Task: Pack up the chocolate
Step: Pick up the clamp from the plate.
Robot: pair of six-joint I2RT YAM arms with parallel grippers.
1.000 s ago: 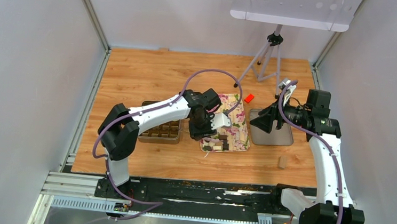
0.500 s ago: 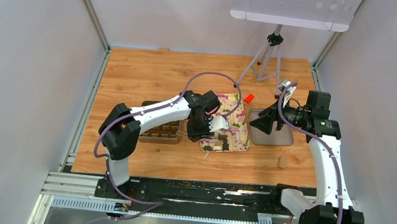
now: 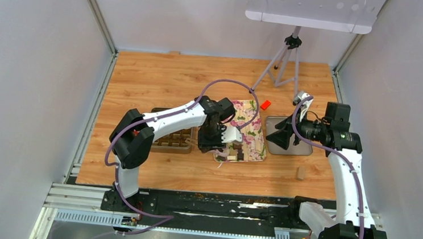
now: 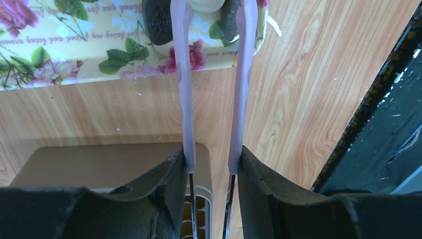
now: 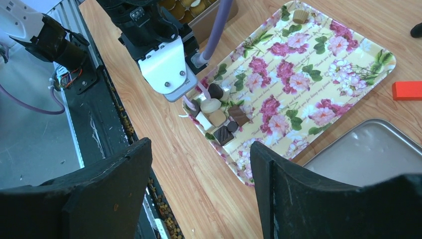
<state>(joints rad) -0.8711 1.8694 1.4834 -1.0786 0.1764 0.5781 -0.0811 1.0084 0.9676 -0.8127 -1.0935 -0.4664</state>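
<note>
Several chocolate pieces [image 5: 217, 117], dark, cream and tan, cluster at the near corner of the flowered tray [image 3: 253, 135]. One tan piece [image 5: 300, 16] sits alone at the tray's far corner. My left gripper [image 3: 218, 147] carries two long purple-sleeved prongs [image 4: 181, 74]. Their tips straddle a cream-white round piece [image 4: 205, 4] that lies on the tray, and a dark piece shows between it and the right prong. A dark round piece [image 4: 158, 22] lies just left of the prongs. My right gripper [image 5: 201, 164] hangs open and empty above the table, right of the tray.
A brown compartmented box [image 3: 170, 142] holding packed pieces sits left of the flowered tray. A steel tray [image 3: 301, 146] lies to its right under my right gripper. A red block [image 3: 265, 105], a tan cylinder [image 3: 301, 173] and a tripod [image 3: 285, 62] stand around.
My left gripper has shifted slightly left and nearer over the tray's near corner. My right gripper has drifted a little toward the near edge.
</note>
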